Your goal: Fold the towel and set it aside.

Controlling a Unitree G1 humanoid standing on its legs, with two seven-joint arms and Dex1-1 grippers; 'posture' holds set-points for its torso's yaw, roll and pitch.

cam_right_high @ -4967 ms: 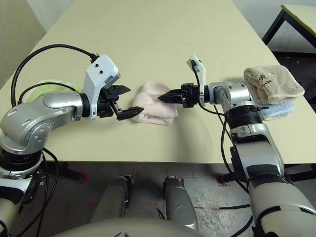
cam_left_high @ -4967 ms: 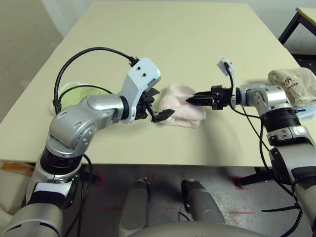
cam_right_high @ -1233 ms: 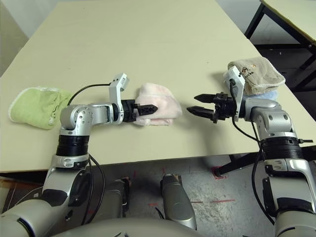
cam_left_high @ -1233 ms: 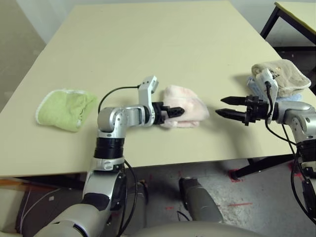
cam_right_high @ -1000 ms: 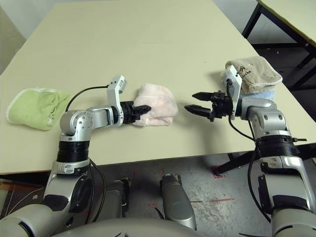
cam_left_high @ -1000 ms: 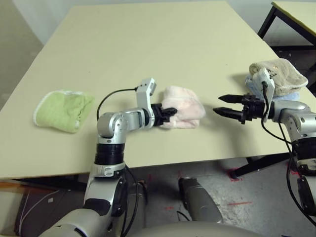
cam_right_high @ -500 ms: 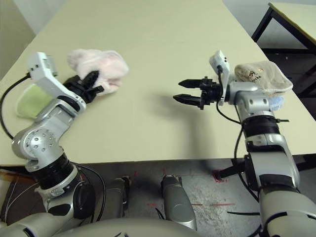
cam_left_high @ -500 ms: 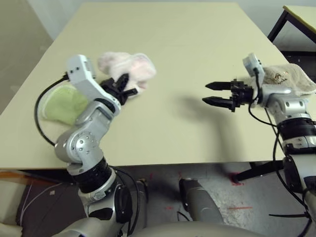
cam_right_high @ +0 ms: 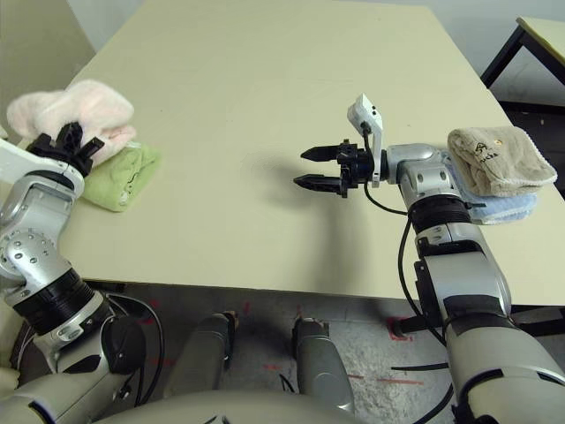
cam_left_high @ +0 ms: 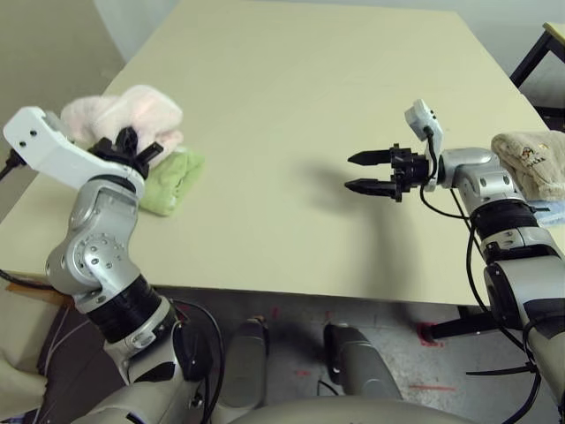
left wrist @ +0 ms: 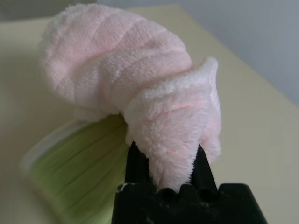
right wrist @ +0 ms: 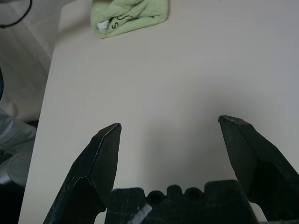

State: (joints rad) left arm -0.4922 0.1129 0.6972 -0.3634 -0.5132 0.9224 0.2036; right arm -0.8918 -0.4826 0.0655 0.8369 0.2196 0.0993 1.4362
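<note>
The pale pink fluffy towel (cam_left_high: 124, 110) is bunched into a rolled bundle at the table's far left. It sits over the far end of a lime-green towel (cam_left_high: 172, 181); whether it rests on that towel I cannot tell. My left gripper (cam_left_high: 132, 148) is shut on a fold of the pink towel (left wrist: 126, 79), the pile bulging up between the two black fingers. My right gripper (cam_left_high: 350, 172) hovers open above bare tabletop right of centre, its fingers (right wrist: 105, 149) spread wide with nothing between them.
A folded beige towel (cam_right_high: 499, 159) lies on a light blue one (cam_right_high: 508, 205) at the table's right edge, just behind my right forearm. The table's left edge runs close under my left arm. Bare tabletop (cam_left_high: 291, 106) spans the middle and far side.
My left arm has carried the pink towel further left, to above the green towel. The right gripper has stayed open and almost in place. The head view has shifted.
</note>
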